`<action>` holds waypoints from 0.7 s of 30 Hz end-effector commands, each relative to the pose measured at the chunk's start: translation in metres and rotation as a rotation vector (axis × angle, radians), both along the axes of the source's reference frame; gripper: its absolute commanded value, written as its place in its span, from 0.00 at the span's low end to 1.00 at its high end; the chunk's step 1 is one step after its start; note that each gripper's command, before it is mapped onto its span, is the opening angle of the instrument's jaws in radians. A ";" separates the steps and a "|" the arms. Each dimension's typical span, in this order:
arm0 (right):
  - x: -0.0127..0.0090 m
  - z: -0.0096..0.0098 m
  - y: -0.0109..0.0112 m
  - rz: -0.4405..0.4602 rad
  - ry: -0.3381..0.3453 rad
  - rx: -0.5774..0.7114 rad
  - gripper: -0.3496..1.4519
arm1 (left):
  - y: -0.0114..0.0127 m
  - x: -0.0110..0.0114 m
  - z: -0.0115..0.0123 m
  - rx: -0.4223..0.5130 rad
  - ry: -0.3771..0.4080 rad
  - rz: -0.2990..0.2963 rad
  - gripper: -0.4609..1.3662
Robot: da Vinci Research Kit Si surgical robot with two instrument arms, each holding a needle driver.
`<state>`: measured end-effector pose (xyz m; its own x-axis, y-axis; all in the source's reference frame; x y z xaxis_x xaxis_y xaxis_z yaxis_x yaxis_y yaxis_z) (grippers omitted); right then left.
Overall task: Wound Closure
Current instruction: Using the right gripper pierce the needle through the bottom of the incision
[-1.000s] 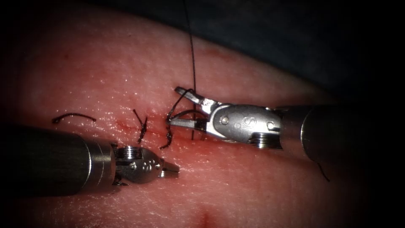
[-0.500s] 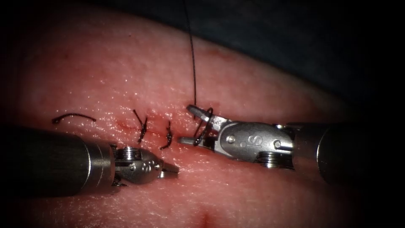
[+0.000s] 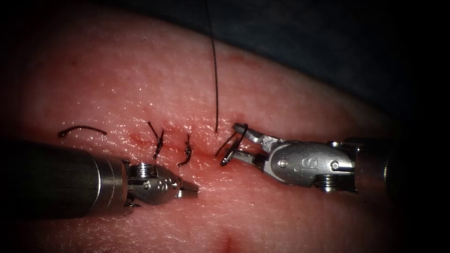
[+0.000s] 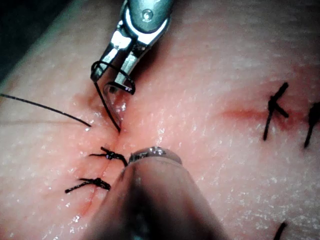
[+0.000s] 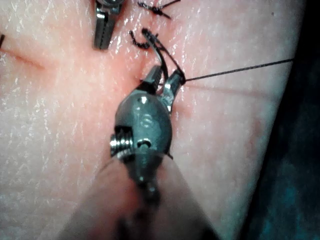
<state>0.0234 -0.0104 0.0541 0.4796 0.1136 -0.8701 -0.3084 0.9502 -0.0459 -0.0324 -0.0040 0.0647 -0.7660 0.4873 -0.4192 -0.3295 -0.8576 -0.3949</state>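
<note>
The cut (image 3: pixel 197 145) in the tissue (image 3: pixel 140 84) is the landmark here. Two finished knots (image 3: pixel 158 143) sit across it, and a loose cut end of thread (image 3: pixel 80 129) lies on the tissue well to the left of the cut.

The right pincer (image 3: pixel 234 143) is at the right end of the cut, just right of the last knot. Its jaws stand apart, and a loop of thread (image 3: pixel 234 140) is wound around them. From this loop a short end goes down to the cut, and a long strand (image 3: pixel 214 70) rises from the cut and goes away over the tissue. The jaws do not clamp anything; the thread only hangs around them.

The left pincer (image 3: pixel 190 187) rests below the cut, near the knots, with its jaws together and nothing between them.

I cannot see a needle in these pictures, so I cannot say where it is or if it is in the tissue.

In my judgement, the risk is that the loop slides off the open jaws, because nothing holds it there. Also, if the strand is pulled hard, the thread can cut into the soft edge of the cut.
</note>
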 end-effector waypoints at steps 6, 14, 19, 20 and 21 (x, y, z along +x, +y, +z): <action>0.0002 0.0000 0.0004 0.028 0.034 -0.059 0.11 | 0.0000 0.0000 0.0000 0.002 -0.002 0.001 0.06; 0.0012 0.0005 -0.0008 0.017 0.024 -0.065 0.36 | 0.0001 0.0000 0.0000 0.003 -0.002 0.001 0.06; 0.0014 0.0002 -0.0013 0.008 0.021 -0.075 0.36 | 0.0002 -0.0002 0.0001 0.005 -0.003 0.001 0.06; 0.0014 0.0001 -0.0013 0.005 0.020 -0.079 0.37 | 0.0002 -0.0002 0.0001 0.005 -0.003 0.001 0.06; 0.0013 -0.0001 -0.0014 -0.001 0.017 -0.082 0.37 | 0.0003 -0.0002 0.0001 0.007 -0.005 0.002 0.06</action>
<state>0.0246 -0.0119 0.0539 0.4676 0.0380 -0.8831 -0.3043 0.9449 -0.1205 -0.0326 -0.0037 0.0647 -0.7649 0.4883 -0.4201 -0.3279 -0.8565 -0.3987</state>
